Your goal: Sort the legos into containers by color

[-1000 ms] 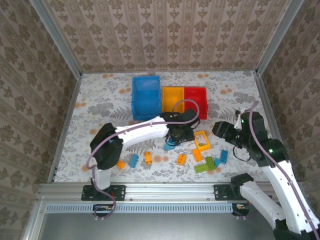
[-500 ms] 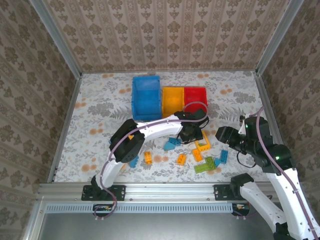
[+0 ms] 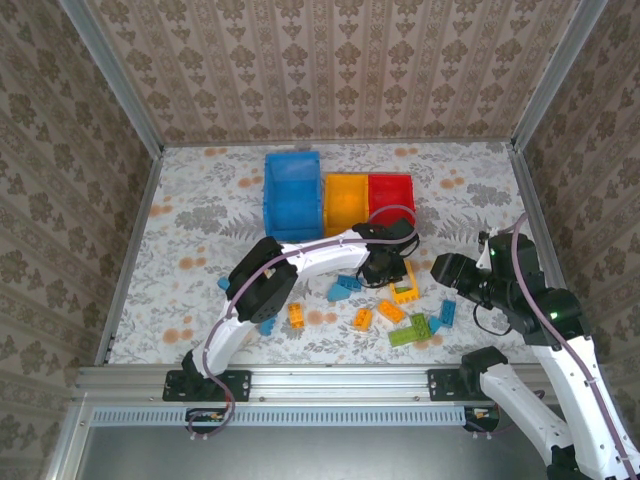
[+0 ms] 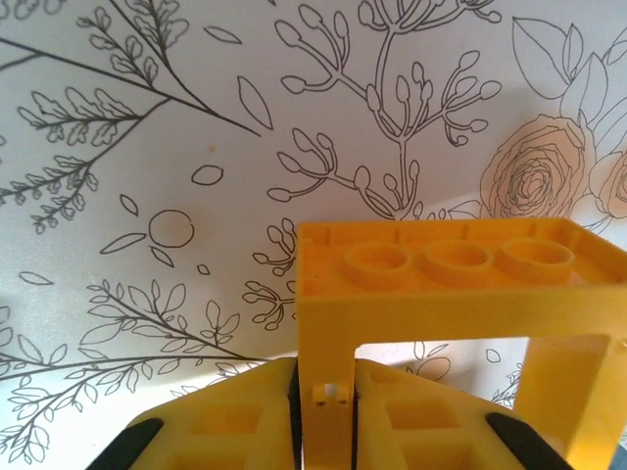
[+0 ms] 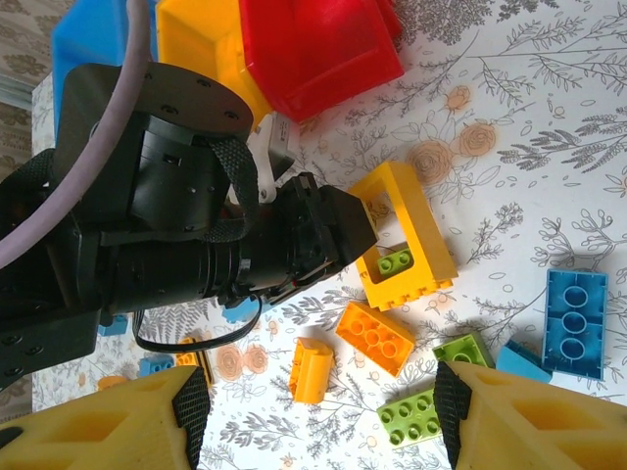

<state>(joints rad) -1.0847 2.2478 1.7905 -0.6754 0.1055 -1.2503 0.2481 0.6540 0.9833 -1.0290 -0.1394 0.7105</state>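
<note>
My left gripper [image 4: 326,380] is shut on one side bar of the orange open square frame [image 4: 436,284], low over the flowered table. From above, that gripper [image 3: 386,268] sits at the frame's [image 3: 404,284] left edge. A small green brick [image 5: 396,261] lies inside the frame [image 5: 411,230]. Right of the pile, my right gripper [image 3: 446,270] hangs open with nothing between its fingers [image 5: 318,421]. Loose legos lie below the frame: orange bricks [image 5: 374,338] [image 5: 312,370], green ones [image 5: 411,416] [image 5: 465,350], a blue one [image 5: 573,323]. The blue bin [image 3: 290,195], yellow-orange bin [image 3: 346,200] and red bin [image 3: 390,193] stand behind.
More bricks lie to the left: a blue one [image 3: 345,287], an orange one [image 3: 297,314] and another blue one [image 3: 268,322]. The left arm [image 3: 300,260] stretches across the table's middle. Patterned walls close in the table on three sides.
The left arm swung right from the blue brick to the orange frame and its jaws closed on the frame's bar. The right arm drew back slightly.
</note>
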